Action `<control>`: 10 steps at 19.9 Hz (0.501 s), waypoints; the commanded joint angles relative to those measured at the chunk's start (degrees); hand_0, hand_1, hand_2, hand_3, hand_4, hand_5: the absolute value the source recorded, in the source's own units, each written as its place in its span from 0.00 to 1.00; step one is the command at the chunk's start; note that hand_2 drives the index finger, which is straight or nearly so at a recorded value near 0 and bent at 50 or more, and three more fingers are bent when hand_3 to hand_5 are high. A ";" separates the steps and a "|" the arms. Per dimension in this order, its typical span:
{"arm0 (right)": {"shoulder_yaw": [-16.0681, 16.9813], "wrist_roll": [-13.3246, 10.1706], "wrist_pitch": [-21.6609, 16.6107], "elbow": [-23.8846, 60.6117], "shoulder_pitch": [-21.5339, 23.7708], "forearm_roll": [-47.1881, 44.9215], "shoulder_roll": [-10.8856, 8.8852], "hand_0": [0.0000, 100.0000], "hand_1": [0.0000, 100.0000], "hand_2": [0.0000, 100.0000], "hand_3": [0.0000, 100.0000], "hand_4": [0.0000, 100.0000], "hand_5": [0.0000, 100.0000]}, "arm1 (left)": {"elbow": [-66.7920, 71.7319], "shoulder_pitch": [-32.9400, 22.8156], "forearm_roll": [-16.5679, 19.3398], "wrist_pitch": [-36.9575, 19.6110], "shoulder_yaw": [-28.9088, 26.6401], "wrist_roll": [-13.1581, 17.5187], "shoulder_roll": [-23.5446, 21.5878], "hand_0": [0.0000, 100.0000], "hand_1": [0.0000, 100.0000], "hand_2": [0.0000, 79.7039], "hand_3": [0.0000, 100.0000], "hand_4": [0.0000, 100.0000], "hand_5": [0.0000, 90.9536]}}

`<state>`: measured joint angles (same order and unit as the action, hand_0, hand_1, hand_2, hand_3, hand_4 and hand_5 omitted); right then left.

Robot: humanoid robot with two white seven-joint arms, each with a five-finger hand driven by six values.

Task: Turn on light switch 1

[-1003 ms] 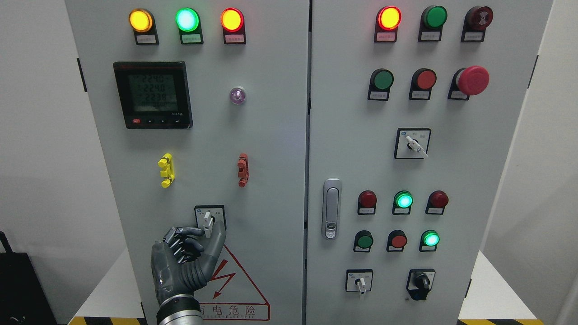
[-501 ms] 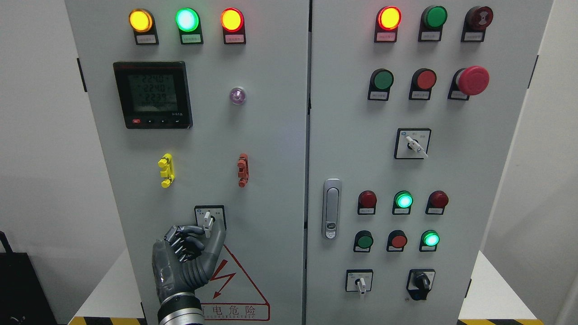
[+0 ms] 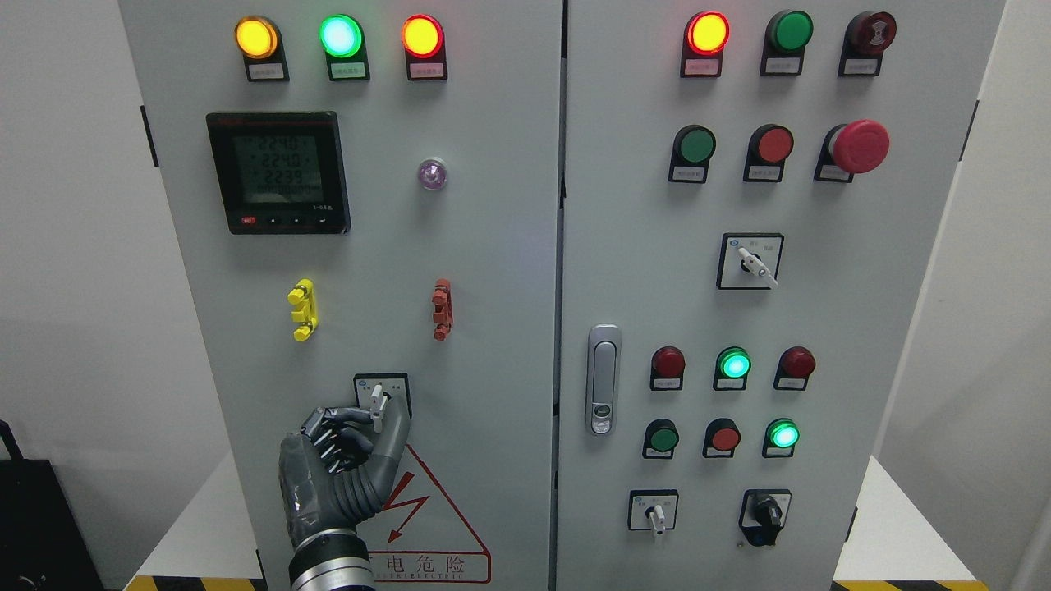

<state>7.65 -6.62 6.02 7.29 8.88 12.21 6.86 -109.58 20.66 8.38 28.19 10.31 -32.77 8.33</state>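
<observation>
Plain pale walls (image 3: 74, 246); perhaps a white floor (image 3: 911, 525).

- The digital meter (image 3: 278, 172) on the left cabinet door shows rows of digits reading roughly 224.0, 224.0 and 223.9; the bottom row is too faint to read.
- The red-bordered warning sign (image 3: 431, 525) low on that door bears a lightning bolt and the characters 有电危险; the hand hides its left part.
- The small labels under the lamps and buttons are too small to read.

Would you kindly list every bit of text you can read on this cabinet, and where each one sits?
"2240", "2240", "2239": digital meter screen.
"电危险": red-bordered warning sign, first character hidden by the left robot hand.
Line beneath it: too small.
Lamp, button and switch label plates: too small.
</observation>
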 commanded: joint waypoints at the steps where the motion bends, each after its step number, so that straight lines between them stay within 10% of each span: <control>1: 0.00 -0.24 -0.05 0.00 0.00 0.01 0.00 0.05 0.00 0.00 0.00 0.00 0.00 | 0.07 -0.09 -0.03 0.02 0.15 0.34 0.10 0.19 0.71 0.77 0.90 0.88 0.87; 10: 0.00 -0.24 -0.05 0.00 0.00 0.01 0.00 0.05 0.00 0.00 0.00 0.00 0.00 | 0.07 0.08 -0.03 0.37 0.24 0.34 0.10 0.24 0.69 0.77 0.90 0.88 0.87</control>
<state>7.65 -6.85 6.02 7.29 8.88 12.21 6.85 -109.55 20.63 8.36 28.28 10.40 -32.49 8.39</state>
